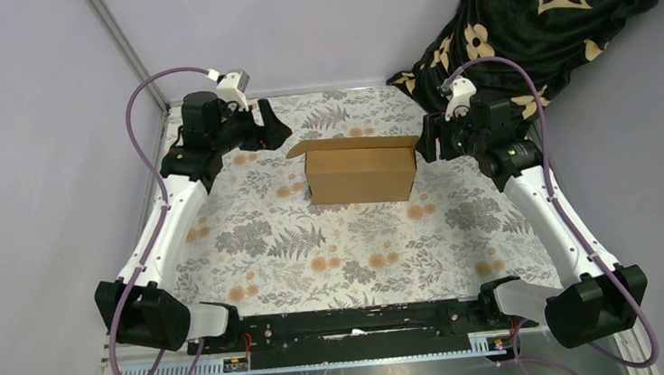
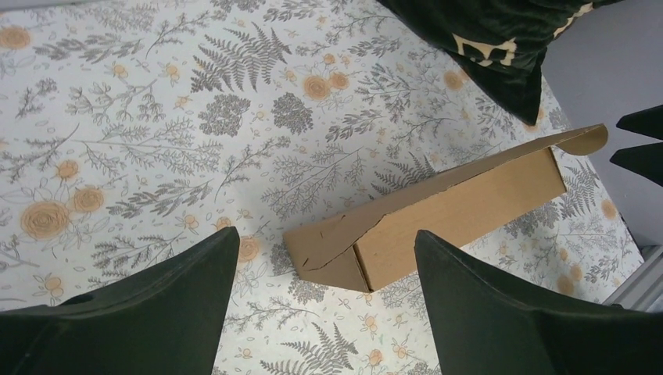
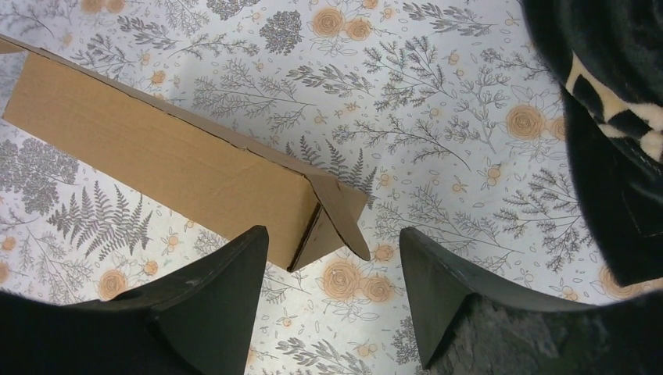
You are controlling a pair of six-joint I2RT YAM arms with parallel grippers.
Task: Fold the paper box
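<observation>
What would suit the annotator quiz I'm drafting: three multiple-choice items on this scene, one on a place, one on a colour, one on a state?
1. Where does the paper box stand?
A. at the table's near edge
B. lifted in the air
C. on the floral table cover, between the left gripper and the right gripper

2. What colour is the paper box?
A. white
B. brown
C. blue

3. How does the left gripper stand?
A. open, holding nothing
B. shut on the box
C. shut on nothing

Answers:
1. C: the top view shows it resting on the cover between the two.
2. B: it is plain brown cardboard in every view.
3. A: its wrist view shows the fingers wide apart, gripping nothing.
</observation>
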